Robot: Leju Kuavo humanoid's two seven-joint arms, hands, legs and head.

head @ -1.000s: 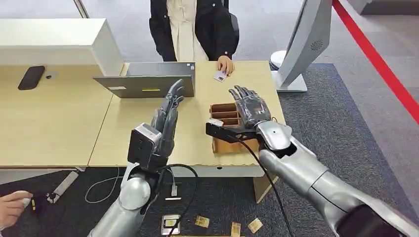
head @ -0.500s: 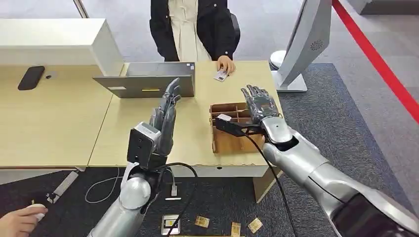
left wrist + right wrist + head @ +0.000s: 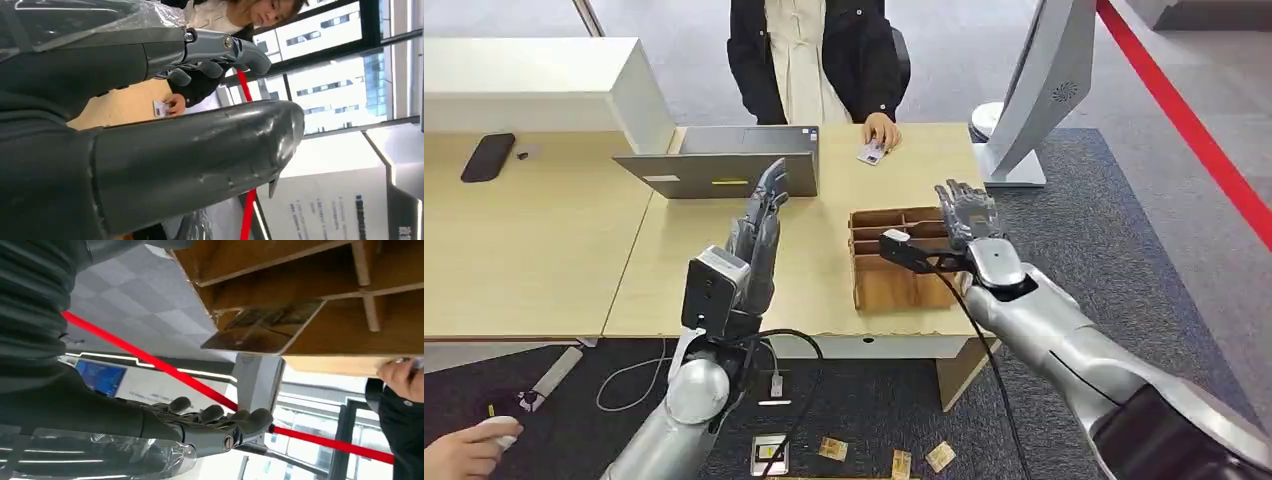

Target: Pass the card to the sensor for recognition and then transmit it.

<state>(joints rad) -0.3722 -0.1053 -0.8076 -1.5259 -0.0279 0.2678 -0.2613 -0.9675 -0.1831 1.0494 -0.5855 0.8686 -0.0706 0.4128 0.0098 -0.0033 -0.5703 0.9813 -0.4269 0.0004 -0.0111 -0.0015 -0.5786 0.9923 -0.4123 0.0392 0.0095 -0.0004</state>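
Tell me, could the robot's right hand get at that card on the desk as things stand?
Probably yes: the right hand hovers open beyond the wooden box, with bare desk up to the card, though the person's hand rests on it.

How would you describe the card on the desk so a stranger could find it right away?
Start at the light wooden desk and go to its far edge, just right of the grey laptop. The small white card lies flat there under a person's hand, beyond the brown compartmented wooden box.

Left robot hand (image 3: 759, 238) is raised upright, fingers straight and together, holding nothing. Right robot hand (image 3: 965, 214) reaches forward with palm down, fingers loosely spread and empty, well apart from the left.
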